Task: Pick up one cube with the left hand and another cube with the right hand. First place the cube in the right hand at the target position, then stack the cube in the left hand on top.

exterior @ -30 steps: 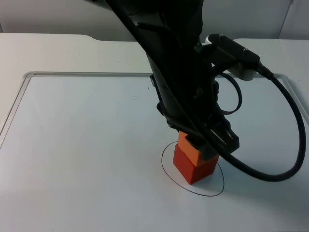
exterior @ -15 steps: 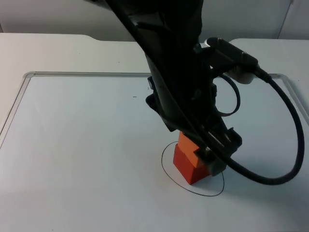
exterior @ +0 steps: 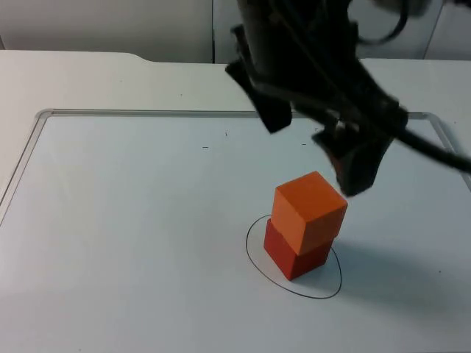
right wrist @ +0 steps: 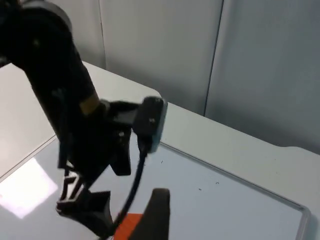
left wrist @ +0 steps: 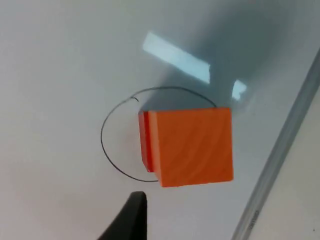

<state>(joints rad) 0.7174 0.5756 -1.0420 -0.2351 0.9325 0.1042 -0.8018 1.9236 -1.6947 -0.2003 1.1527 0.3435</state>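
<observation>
- The orange cube [exterior: 310,209] is seen resting on the red cube [exterior: 294,256], slightly turned and offset against it, so that its far corner overhangs the lower one.
- The stack is placed inside the black drawn circle [exterior: 254,259] on the white table [exterior: 125,220], toward the far side of the ring.
- The left gripper [exterior: 316,140] is held above and behind the stack, clear of both cubes; its fingers are spread apart and nothing is held between them.
- Half a second ago the same gripper was down at the stack, its fingers set around the orange cube; it has since been lifted away, and the cube has been left in place on the red one.
- In the left wrist view the orange cube [left wrist: 192,146] is looked down upon, with a thin strip of the red cube [left wrist: 143,140] showing at one edge and the circle [left wrist: 107,150] curving round them.
- In the right wrist view the left arm [right wrist: 65,100] is seen over the table, with a bit of the orange cube [right wrist: 131,226] below it.
- The right gripper's state cannot be told; one dark fingertip [right wrist: 155,215] of it is seen.
</observation>
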